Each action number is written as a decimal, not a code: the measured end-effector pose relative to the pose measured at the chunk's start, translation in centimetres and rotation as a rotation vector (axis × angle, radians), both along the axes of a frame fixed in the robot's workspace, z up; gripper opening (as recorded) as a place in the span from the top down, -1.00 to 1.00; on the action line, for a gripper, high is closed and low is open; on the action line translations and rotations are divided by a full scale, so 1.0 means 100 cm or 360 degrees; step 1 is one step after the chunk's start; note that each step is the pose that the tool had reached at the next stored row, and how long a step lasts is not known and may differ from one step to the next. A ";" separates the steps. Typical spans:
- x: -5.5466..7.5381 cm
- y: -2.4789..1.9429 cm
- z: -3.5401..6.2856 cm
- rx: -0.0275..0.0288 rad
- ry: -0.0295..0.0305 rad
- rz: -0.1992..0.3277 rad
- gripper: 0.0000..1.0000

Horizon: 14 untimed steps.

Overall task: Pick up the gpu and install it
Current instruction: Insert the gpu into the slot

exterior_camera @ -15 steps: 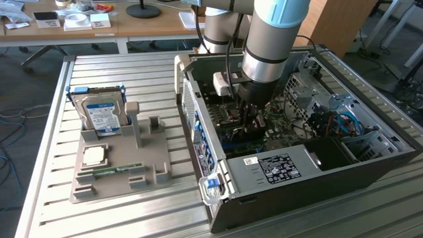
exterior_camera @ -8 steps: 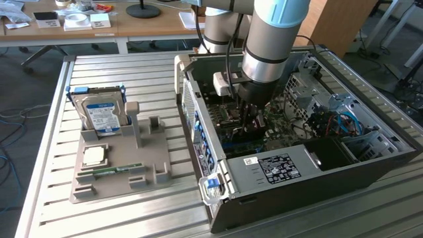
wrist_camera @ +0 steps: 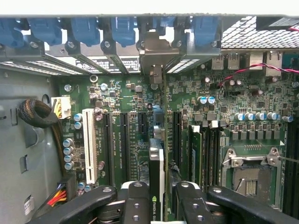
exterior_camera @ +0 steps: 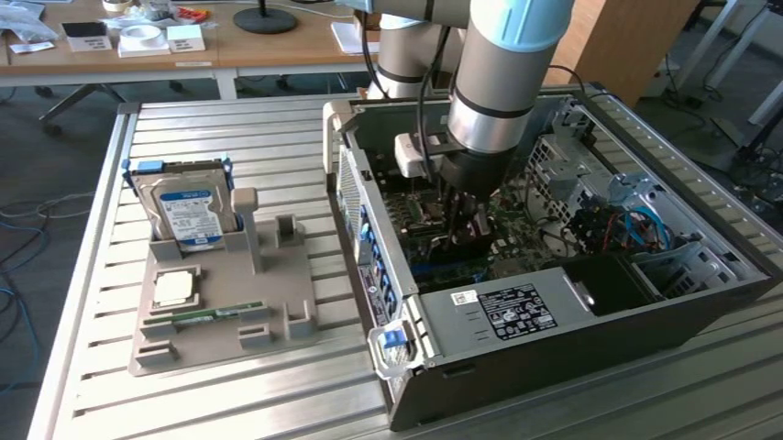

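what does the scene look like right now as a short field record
claw: closed on the thin dark gpu card with the silver end bracket, held on edge
card position: down inside the open black computer case, over the green motherboard, bracket at the rear slot openings
tray: grey parts holder on the exterior view's left
tray contents: silver hard drive with blue-white label, small green ram stick
surface: slatted metal table

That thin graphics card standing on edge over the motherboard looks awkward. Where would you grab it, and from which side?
By its upper long edge, from straight above. The gpu stands on edge, so its two broad flat faces make parallel surfaces to pinch. That is how the gripper holds it now, one finger on each face, leaving the lower edge free toward the motherboard slots and the bracket end toward the case's rear.
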<state>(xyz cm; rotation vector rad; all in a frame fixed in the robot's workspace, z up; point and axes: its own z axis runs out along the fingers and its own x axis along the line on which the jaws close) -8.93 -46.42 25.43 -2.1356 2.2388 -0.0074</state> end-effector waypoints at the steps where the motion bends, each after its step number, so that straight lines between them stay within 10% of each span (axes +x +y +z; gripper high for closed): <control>1: 0.000 0.0000 -0.0001 0.00002 0.00000 -0.0003 0.47; 14: -0.003 0.0000 -0.0021 0.00008 -0.00006 -0.0004 0.47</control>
